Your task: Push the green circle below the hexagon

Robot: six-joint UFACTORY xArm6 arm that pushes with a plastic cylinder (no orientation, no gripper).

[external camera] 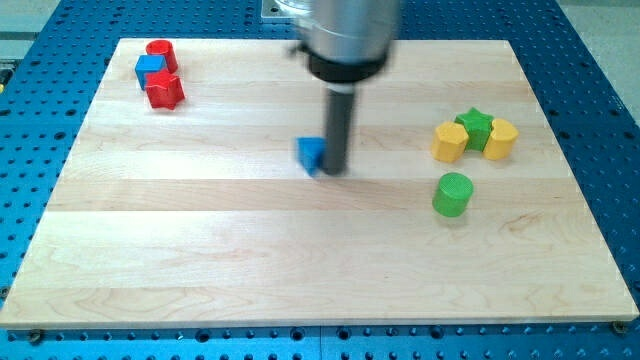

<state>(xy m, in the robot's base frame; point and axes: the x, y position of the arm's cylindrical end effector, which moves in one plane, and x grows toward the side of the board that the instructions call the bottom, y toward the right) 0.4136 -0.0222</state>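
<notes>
Green circle: closest thing to the camera, this green round block (452,193) sits on the pale wooden board (300,260) at the view's right, just below and a bit right of the yellow hexagon block (449,142), near it but not touching as far as I can tell.

Hexagon cluster: yellow hexagon on the left, green star block (476,124) behind it, and a yellow rounded block (500,139) on the right, all bunched up touching.

My tip: the dark rod ends at my tip (333,170) mid-board, right against the small blue block (312,154) on its right side, well apart from the green circle.

Fingers: none on this rig, just a bare rod, so nothing to open or clamp.

Red and blue pile: red cylinder (161,55), blue cube (150,68) and red star-ish block (164,91) in the top-left corner, out of the way.

Progress: honestly it looks mostly there already. I'd say a small nudge toward the view's left is all that's left to square it under the hexagon.
</notes>
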